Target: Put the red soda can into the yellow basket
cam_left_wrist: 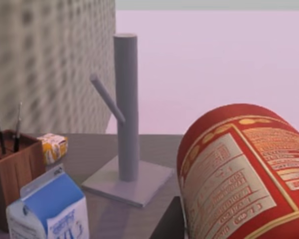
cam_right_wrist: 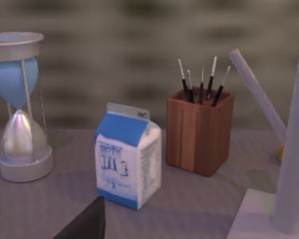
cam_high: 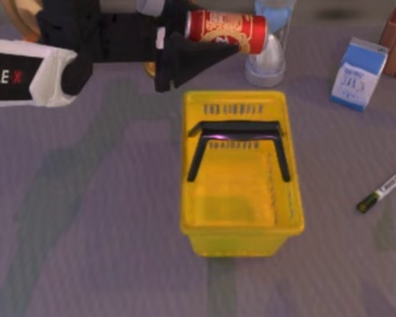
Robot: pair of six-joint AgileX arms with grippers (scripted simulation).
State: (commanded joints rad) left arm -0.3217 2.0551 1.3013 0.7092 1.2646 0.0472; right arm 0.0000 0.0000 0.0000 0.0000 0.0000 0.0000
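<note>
The left gripper (cam_high: 208,49) is clamped on the red soda can (cam_high: 226,30), held lying sideways at 12 o'clock of the yellow basket (cam_high: 297,211) (carry step); next it must travel toward 6 o'clock, over the basket, then release.

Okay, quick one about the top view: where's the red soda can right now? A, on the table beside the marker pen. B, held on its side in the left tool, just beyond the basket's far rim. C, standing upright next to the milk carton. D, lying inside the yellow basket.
B: the red soda can lies sideways in the left tool, beyond the far rim of the yellow basket, which holds nothing.
</note>
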